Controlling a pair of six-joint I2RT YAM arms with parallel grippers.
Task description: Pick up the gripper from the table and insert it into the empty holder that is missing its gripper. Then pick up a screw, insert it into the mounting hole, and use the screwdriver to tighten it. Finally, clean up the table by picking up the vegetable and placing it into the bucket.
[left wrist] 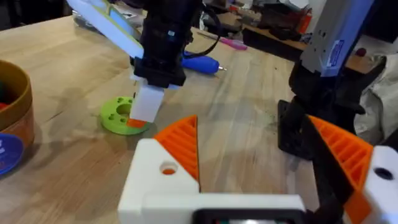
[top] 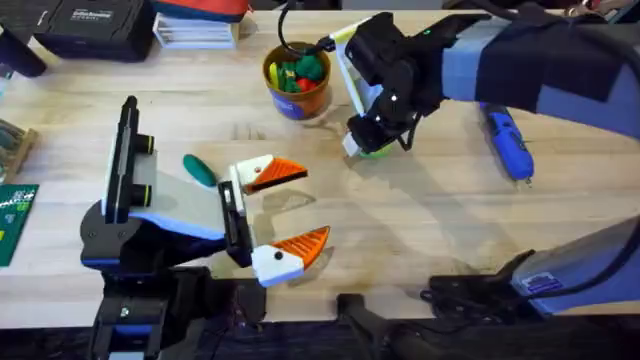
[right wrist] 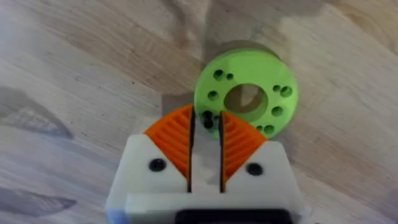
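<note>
Worktop [top: 420, 230]: pale wood planks; boxes and stacked papers line the far edge.
Right claw [right wrist: 205, 115]: its orange pads are drawn almost together over a green ring [right wrist: 280, 109]. A small dark thing sits in the ring at their tips, which I take to be the screw [right wrist: 208, 119].
Ring's place: about the middle of the worktop, just right of the bucket [top: 300, 100].
Left claw [top: 315, 205]: spread wide, holding nothing, and resting toward the near left corner with its tips pointing right.
Gripper and holder: an orange ribbed gripper [left wrist: 180, 143] sits in the white holder [left wrist: 155, 180], so the insertion looks done. The mounting hole [left wrist: 168, 168] shows orange through it, which suggests it has no screw yet.
Key relation: the hole lies from the right claw toward the near left corner. The right arm is at the screw, so carrying it there is the right arm's job.
Screwdriver [top: 508, 140]: lies toward the right edge, long axis running far to near, close beside the right arm.
Vegetable [top: 198, 168]: lies on the wood just beside the left claw, on its far side, not yet in the bucket.
</note>
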